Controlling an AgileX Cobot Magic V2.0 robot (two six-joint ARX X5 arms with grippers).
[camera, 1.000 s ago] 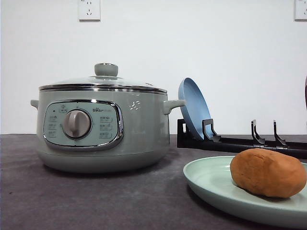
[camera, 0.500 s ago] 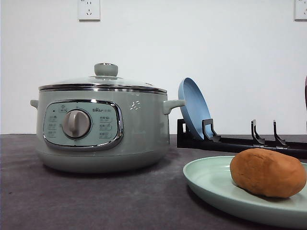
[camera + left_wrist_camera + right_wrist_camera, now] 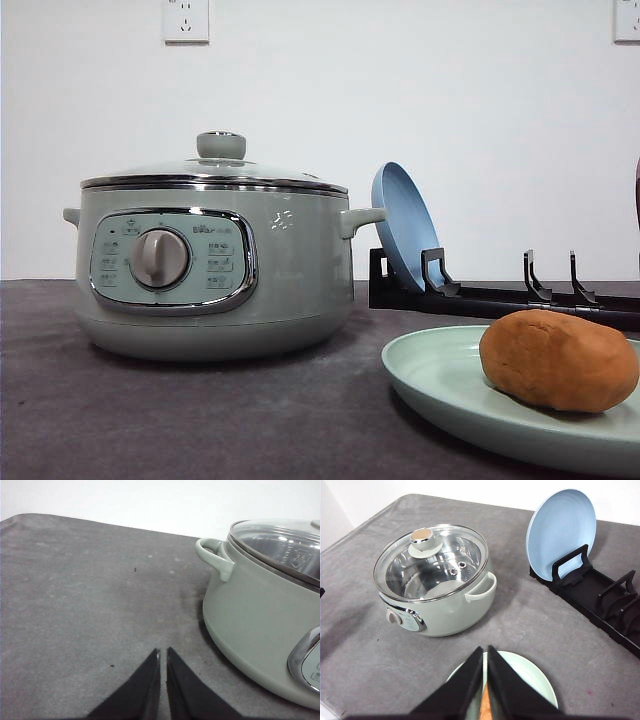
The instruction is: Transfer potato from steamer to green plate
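Potato (image 3: 558, 360) lies on green plate (image 3: 440, 385) beneath right gripper's (image 3: 484, 652) closed jaws

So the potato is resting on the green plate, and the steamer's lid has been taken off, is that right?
Not quite: the lid is on the steamer, as the front view shows. The potato does rest on the green plate.
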